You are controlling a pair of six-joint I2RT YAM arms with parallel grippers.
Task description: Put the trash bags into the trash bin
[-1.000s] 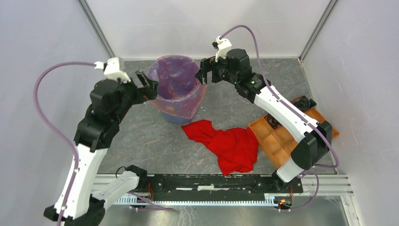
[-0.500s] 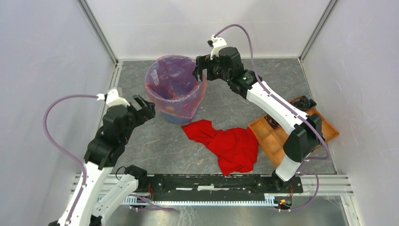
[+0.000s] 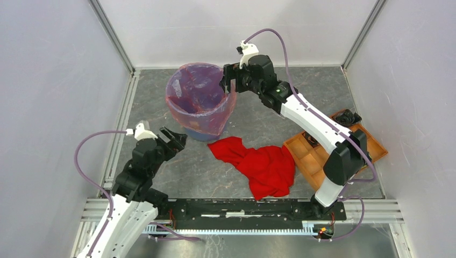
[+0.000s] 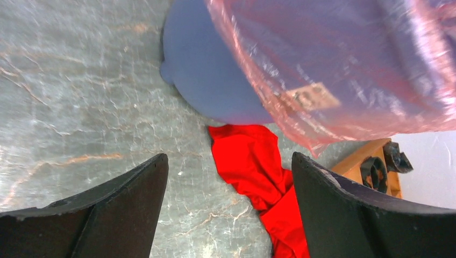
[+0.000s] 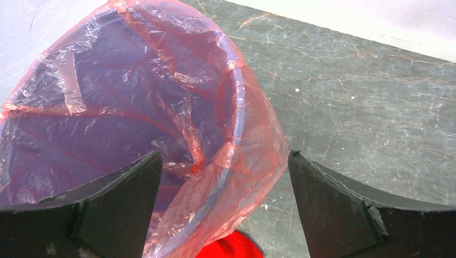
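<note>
Trash bags [image 3: 196,94] line the trash bin [image 3: 200,134]; right gripper [image 3: 229,86] gapes empty at its rim, left gripper [image 3: 176,137] likewise nearby.

The whole counter [image 3: 188,172] is seen from high over its near edge. The trash bin [image 4: 215,80], shared by all views, is viewed closely side-on from the left wrist and from above its rim from the right.

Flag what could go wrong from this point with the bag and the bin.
1. The right pincer hangs open at the rim where the trash bag folds over the trash bin; a move could snag the film, pulling it off or tipping the bin.
2. The left pincer, open and low near the bin's base, could catch the nearby red cloth.
</note>
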